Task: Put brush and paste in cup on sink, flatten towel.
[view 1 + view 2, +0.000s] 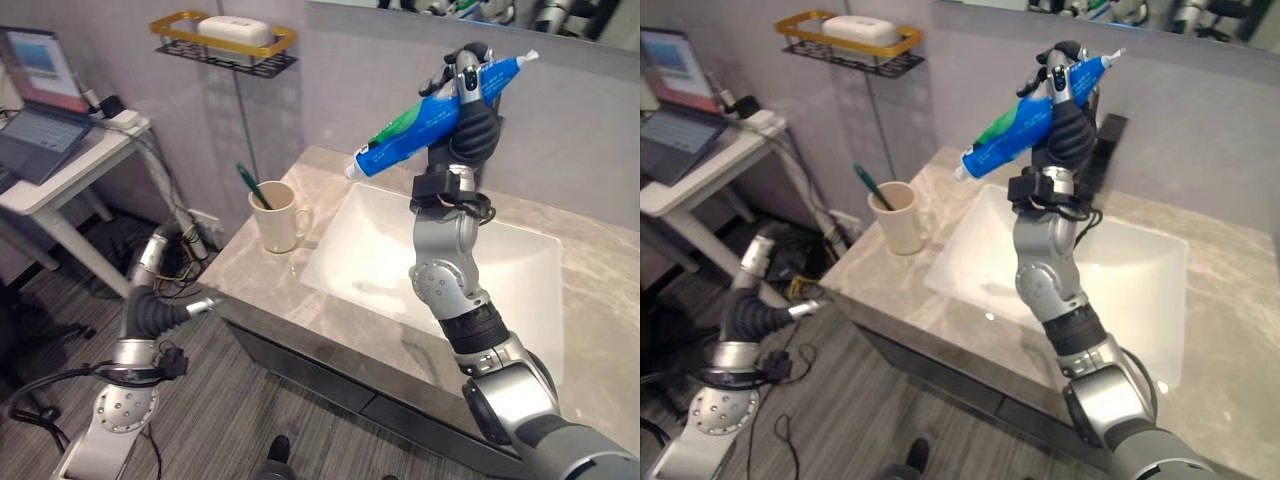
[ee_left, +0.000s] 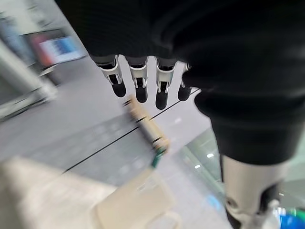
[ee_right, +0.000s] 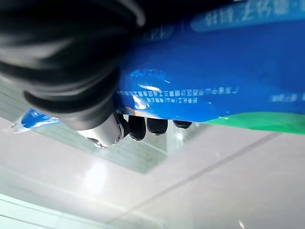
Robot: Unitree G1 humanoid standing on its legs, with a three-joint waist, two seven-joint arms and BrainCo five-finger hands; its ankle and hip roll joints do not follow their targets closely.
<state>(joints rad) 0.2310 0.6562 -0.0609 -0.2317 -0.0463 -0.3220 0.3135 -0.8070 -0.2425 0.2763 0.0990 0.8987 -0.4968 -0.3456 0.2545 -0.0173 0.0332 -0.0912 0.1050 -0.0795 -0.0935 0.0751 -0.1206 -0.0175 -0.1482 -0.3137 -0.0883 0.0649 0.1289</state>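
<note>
My right hand (image 1: 468, 112) is raised high above the sink basin (image 1: 520, 260), shut on a blue and green toothpaste tube (image 1: 420, 125). The tube lies slanted in the hand with its white cap down toward the cup. In the right wrist view my fingers (image 3: 157, 125) curl round the toothpaste tube (image 3: 214, 81). A cream cup (image 1: 280, 216) stands on the counter left of the basin with a green toothbrush (image 1: 247, 184) upright in it. My left hand (image 1: 196, 305) hangs low beside the counter's left edge, and its fingers (image 2: 140, 90) are straight and hold nothing.
A marble counter (image 1: 300, 300) surrounds the basin, with a black faucet (image 1: 1110, 135) at the back wall. A gold rack (image 1: 225, 42) with a white soap bar hangs on the wall. To the left, a white table (image 1: 70, 170) carries a laptop (image 1: 40, 130).
</note>
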